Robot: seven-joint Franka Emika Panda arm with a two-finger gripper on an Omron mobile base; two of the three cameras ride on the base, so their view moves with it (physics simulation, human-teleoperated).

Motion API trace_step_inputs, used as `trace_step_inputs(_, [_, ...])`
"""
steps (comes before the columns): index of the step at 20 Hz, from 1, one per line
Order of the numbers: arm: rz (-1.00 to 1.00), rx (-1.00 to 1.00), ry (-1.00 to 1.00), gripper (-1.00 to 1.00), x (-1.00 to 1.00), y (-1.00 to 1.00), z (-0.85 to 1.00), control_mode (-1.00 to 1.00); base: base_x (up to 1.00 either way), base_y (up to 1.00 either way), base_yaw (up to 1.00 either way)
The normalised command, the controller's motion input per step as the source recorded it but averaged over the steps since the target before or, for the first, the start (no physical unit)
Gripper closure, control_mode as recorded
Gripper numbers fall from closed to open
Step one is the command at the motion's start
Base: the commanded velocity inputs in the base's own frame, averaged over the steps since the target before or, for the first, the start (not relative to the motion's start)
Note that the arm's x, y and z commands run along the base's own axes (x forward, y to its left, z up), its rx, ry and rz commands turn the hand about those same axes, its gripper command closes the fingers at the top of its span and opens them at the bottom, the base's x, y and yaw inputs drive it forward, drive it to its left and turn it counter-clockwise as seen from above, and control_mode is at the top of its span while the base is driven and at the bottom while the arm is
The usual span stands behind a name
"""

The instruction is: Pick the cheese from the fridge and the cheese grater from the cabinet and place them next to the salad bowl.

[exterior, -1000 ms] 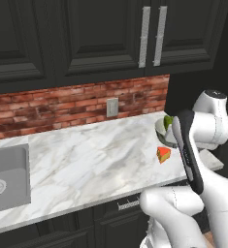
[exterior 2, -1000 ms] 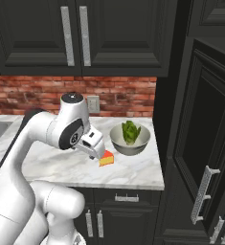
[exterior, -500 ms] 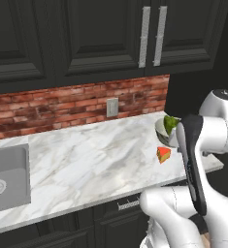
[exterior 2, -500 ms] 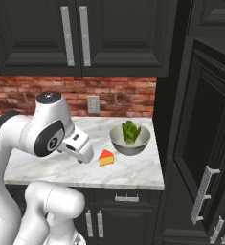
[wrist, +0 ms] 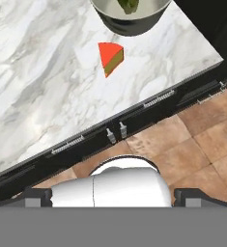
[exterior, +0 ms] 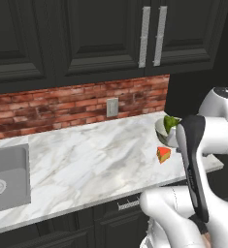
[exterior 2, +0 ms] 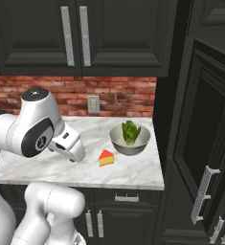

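Note:
The cheese [exterior 2: 106, 157] [exterior: 163, 154] [wrist: 110, 56], a yellow-orange wedge with a red rind, lies on the marble counter [exterior 2: 47, 165] just left of the salad bowl [exterior 2: 129, 139] [exterior: 165, 127] [wrist: 129, 17], a grey metal bowl holding lettuce. My gripper [exterior 2: 73, 153] [wrist: 114, 196] hangs open and empty above the counter, left of the cheese and apart from it. Its fingertips [wrist: 36, 196] stand wide apart. The tall black cabinet [exterior 2: 200, 143] with its silver bar handle [exterior 2: 203, 194] stands at the right. The cheese grater and the fridge are out of view.
Black upper cabinets [exterior: 101, 38] hang over a brick backsplash [exterior: 62, 104] with an outlet [exterior: 112, 107]. A sink [exterior: 4, 179] is set into the counter's left end. Base drawers [wrist: 153, 103] run under the counter's front edge, over a tiled floor [wrist: 202, 140].
My arm has drawn back to the left, from right over the cheese to farther from it. The cheese stays on the counter beside the bowl. The gripper stayed open.

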Motion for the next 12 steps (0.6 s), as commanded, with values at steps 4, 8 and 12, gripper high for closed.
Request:
trace_step_inputs(4, [0.0, 0.0, 0.0, -1.0, 0.0, 0.0, 0.0, -1.0, 0.0, 0.0, 0.0])
trace_step_inputs(8, [0.0, 0.0, 0.0, -1.0, -0.01, 0.0, 0.0, 1.0, -0.01, 0.0, -0.01])
trace_step_inputs(12, [0.0, 0.0, 0.0, -1.0, 0.0, 0.0, 0.0, 1.0, -0.28, 0.0, -0.18])
